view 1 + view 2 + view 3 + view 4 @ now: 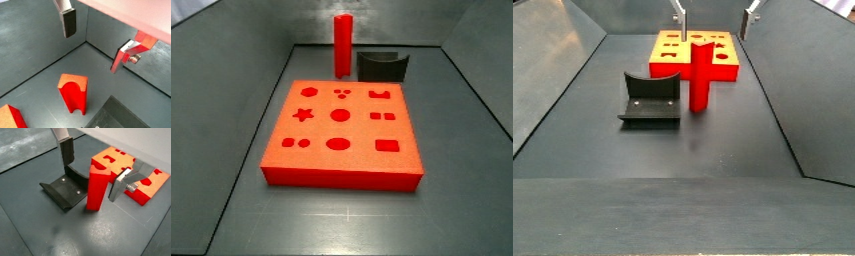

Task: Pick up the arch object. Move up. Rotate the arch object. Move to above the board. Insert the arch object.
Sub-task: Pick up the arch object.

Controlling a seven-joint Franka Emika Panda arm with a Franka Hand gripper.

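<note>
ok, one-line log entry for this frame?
phase: pre-grasp | gripper: open, above arch object | arch object: upright on floor, beside fixture | board: arch recess unfilled

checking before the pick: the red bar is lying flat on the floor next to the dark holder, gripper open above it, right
Not quite: the red bar is standing upright on its end, not lying flat, as a side view shows. The rest holds: it is beside the dark holder, and the gripper is open above it, its fingers apart and touching nothing.

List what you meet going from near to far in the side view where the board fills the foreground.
Board → arch object, standing upright past the board's far edge. The dark fixture sits beside it at similar depth. The gripper shows in the opposite side view and the wrist views, above the arch object.
</note>
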